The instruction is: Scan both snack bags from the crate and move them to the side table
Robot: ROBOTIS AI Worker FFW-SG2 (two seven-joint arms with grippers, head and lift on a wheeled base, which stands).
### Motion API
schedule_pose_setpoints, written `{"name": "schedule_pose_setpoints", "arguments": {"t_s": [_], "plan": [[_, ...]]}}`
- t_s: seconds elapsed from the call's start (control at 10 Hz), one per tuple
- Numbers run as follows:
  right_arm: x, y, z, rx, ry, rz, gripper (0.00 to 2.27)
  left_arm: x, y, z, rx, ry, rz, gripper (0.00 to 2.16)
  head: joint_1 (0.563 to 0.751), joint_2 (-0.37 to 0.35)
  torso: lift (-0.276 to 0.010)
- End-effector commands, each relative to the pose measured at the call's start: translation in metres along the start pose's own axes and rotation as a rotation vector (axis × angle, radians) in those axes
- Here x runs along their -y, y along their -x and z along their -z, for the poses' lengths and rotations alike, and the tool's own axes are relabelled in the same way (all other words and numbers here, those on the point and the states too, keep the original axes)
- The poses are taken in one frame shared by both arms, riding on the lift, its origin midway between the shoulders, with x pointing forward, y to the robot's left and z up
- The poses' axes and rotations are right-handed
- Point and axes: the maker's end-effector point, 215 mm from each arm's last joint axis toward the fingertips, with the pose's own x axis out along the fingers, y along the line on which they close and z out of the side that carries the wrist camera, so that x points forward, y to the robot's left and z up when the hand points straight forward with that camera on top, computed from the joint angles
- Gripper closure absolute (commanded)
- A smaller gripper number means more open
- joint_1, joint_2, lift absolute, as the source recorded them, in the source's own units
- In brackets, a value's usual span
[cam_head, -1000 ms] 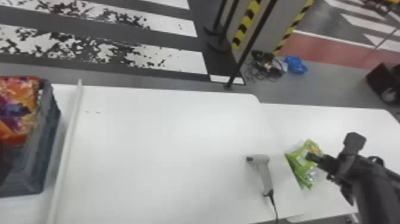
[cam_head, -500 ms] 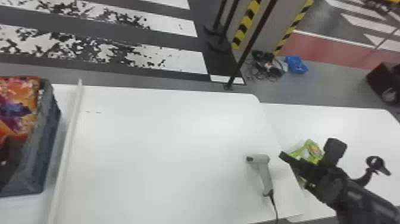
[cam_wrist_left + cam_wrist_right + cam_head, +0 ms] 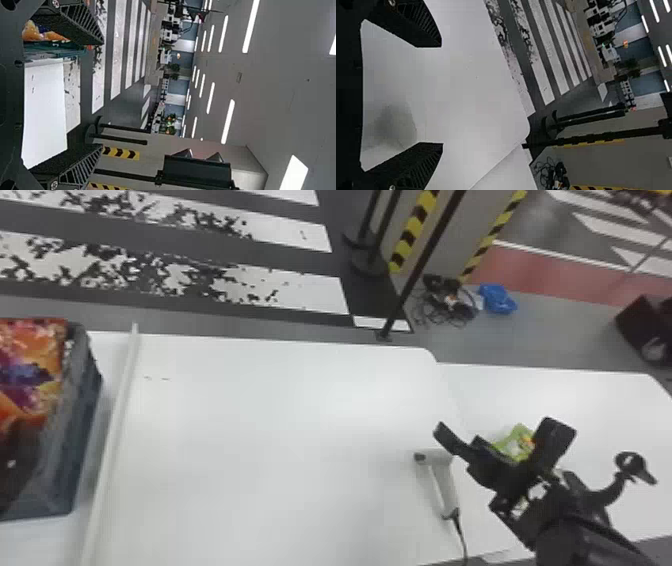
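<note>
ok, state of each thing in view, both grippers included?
Left gripper: open, empty.
Right gripper: open, empty.
Scanner: lying on the main table, cord attached.
Green bag: lying on the side table, partly hidden behind the right gripper.
Orange bag: in the crate.
Crate: upright, holding the orange bag.

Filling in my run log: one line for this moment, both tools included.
green bag: side table; orange bag: crate; scanner: main table; right tool: open, empty; left tool: open, empty
</note>
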Motion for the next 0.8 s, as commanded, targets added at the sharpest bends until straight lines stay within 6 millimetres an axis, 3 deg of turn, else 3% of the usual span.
{"name": "schedule_pose_setpoints", "arguments": {"t_s": [0.0,0.3,0.5,0.7], "plan": [[-0.044,0.016,-0.008,0.067,0.027,-0.102,0.04,0.001,-0.001,0.001,-0.002,0.002,0.001,0.08,0.695,-0.338,-0.029],[-0.125,0.044,-0.025,0.256,0.158,-0.231,0.04,0.002,-0.005,0.003,-0.004,0.007,0.003,0.08,0.695,-0.228,-0.029],[-0.168,0.045,-0.008,0.292,0.144,-0.262,0.05,0.001,-0.009,0.005,-0.001,0.023,-0.032,0.08,0.695,-0.174,-0.029],[-0.216,0.045,0.021,0.263,0.134,-0.32,0.06,0.014,-0.013,0.003,0.008,0.045,-0.034,0.08,0.695,-0.098,-0.029]]}}
